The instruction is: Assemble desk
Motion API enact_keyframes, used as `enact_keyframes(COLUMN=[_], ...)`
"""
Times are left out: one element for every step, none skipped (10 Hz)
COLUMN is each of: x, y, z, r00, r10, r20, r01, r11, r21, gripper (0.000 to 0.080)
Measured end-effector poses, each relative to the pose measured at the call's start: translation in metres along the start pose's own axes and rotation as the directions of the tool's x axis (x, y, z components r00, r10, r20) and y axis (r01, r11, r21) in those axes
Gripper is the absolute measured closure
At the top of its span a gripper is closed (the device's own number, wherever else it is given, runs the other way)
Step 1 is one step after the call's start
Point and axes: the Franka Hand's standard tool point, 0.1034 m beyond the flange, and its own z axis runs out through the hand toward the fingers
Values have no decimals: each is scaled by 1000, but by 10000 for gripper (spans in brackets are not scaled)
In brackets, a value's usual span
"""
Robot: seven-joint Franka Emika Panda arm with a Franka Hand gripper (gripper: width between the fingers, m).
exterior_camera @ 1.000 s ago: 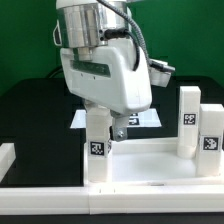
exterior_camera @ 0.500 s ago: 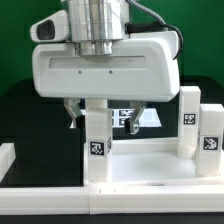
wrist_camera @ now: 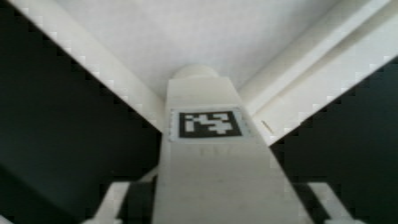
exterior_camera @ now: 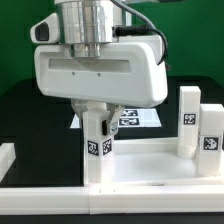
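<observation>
The scene is set on a black table [exterior_camera: 30,110], with a green backdrop behind it; the upper middle of the exterior view is filled by the white gripper [exterior_camera: 98,128] housing, which hangs directly above the desk parts. The tabletop panel [exterior_camera: 150,160] is seen lying flat in the foreground, its raised rim visible along its edges; the long white border rail [exterior_camera: 60,200] is seen across the bottom edge of the exterior view, in front of the panel.

Three upright post legs are seen on the panel; the near leg [exterior_camera: 96,150] stands at the corner toward the exterior view's left, and two further legs [exterior_camera: 189,118] [exterior_camera: 211,143] stand at the exterior view's right, one behind the other, each bearing a black-and-white square tag. The marker board [exterior_camera: 135,117] is partly seen flat on the table behind the panel, below the gripper housing.

The near leg's top is enclosed by the gripper; in the wrist view the leg [wrist_camera: 210,150] is centred between the two fingers [wrist_camera: 114,205], with its tag facing the camera and the panel's rim running diagonally behind it. The jaws are closing on the leg.
</observation>
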Motion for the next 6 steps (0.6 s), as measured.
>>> enact_keyframes(x=[-2,0,0,0,0,1], y=[0,2,2,2,2,2], z=[0,0,0,0,0,0], r00=[977,918,907,876,838,815], r10=[215,397,420,481,546,579], r20=[12,20,19,19,19,20], r01=[-215,-397,-420,-481,-546,-579], r11=[977,918,908,877,838,815], r21=[-11,-1,-3,-4,-5,-6], gripper=[511,511,511,511,511,511])
